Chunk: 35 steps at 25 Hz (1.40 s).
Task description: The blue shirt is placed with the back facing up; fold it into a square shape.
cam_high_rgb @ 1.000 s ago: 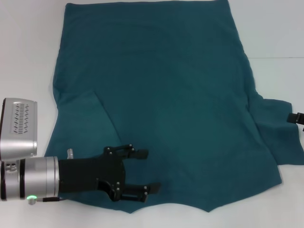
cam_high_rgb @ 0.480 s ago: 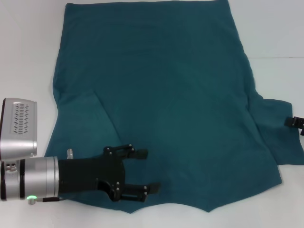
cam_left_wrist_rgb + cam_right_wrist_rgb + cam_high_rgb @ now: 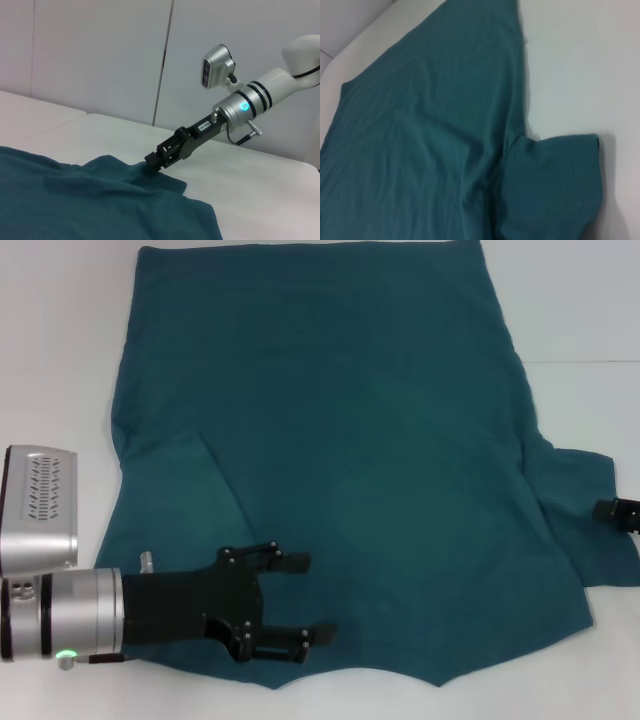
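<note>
Opening step: blue shirt (image 3: 340, 460) flat on surface (image 3: 60, 340). Left gripper (image 3: 305, 600) jaws wide; right gripper (image 3: 152, 165) at sleeve, state unclear. Next: pinching sleeve, folding inward.

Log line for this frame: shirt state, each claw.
blue shirt: spread flat, plain side up, left sleeve folded in | left claw: open, over near collar end | right claw: at right sleeve, grip unclear

Below my right wrist the blue shirt (image 3: 435, 130) lies spread flat on the white worktop (image 3: 580, 65), plain side up, with soft creases running along its body. One short sleeve (image 3: 555, 185) sticks out from the side seam, lying flat, its hemmed edge toward the bare worktop.
</note>
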Available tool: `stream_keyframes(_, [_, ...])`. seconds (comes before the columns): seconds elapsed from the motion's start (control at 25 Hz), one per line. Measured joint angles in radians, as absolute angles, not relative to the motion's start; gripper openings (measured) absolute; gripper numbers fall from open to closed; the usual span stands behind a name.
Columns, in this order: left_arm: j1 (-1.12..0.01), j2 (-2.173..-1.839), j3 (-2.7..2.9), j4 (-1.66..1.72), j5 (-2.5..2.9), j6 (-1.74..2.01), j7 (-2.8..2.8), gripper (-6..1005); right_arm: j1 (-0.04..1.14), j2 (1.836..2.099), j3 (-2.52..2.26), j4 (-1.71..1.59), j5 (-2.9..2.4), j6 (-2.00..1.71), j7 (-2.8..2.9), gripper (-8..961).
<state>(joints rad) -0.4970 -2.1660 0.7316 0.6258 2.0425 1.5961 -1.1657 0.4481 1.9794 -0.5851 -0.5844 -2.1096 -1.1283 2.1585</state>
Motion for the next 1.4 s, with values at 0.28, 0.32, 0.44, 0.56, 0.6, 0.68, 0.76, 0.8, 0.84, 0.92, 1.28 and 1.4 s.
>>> stream_keyframes(0.28, [-0.497,-2.165,0.730,0.626,2.043,1.593,-1.166,901,0.448,1.981,-0.583,-0.584,-2.105,-1.129,2.152,365])
stream_keyframes(0.32, [-0.497,-2.164,0.730,0.626,2.043,1.593,-1.166,901,0.448,1.981,-0.583,-0.584,-2.105,-1.128,2.152,330])
stream_keyframes(0.44, [-0.498,-2.164,0.728,0.626,2.043,1.591,-1.166,901,0.452,1.983,-0.578,-0.584,-2.104,-1.126,2.147,227])
stream_keyframes(0.56, [-0.499,-2.164,0.727,0.626,2.043,1.591,-1.166,901,0.456,1.988,-0.569,-0.583,-2.104,-1.125,2.138,138])
stream_keyframes(0.6, [-0.500,-2.164,0.727,0.626,2.043,1.590,-1.166,901,0.456,1.989,-0.568,-0.583,-2.104,-1.124,2.137,118])
stream_keyframes(0.68, [-0.500,-2.164,0.726,0.626,2.041,1.590,-1.166,901,0.457,1.990,-0.566,-0.583,-2.104,-1.121,2.133,78])
stream_keyframes(0.76, [-0.500,-2.164,0.726,0.626,2.041,1.589,-1.166,900,0.457,1.992,-0.554,-0.583,-2.104,-1.118,2.125,39])
stream_keyframes(0.8, [-0.500,-2.164,0.726,0.626,2.041,1.589,-1.166,900,0.457,1.993,-0.544,-0.583,-2.104,-1.116,2.120,19])
stream_keyframes(0.84, [-0.500,-2.164,0.726,0.626,2.040,1.589,-1.166,900,0.457,1.994,-0.531,-0.583,-2.104,-1.110,2.117,-1])
stream_keyframes(0.92, [-0.500,-2.164,0.725,0.626,2.040,1.589,-1.166,900,0.456,1.996,-0.512,-0.583,-2.104,-1.104,2.109,-1])
stream_keyframes(1.28, [-0.498,-2.164,0.722,0.626,2.036,1.579,-1.166,900,0.455,2.000,-0.453,-0.581,-2.105,-1.059,2.085,-1])
stream_keyframes(1.4, [-0.499,-2.164,0.722,0.626,2.036,1.575,-1.166,901,0.456,2.000,-0.457,-0.580,-2.107,-1.044,2.084,-1])
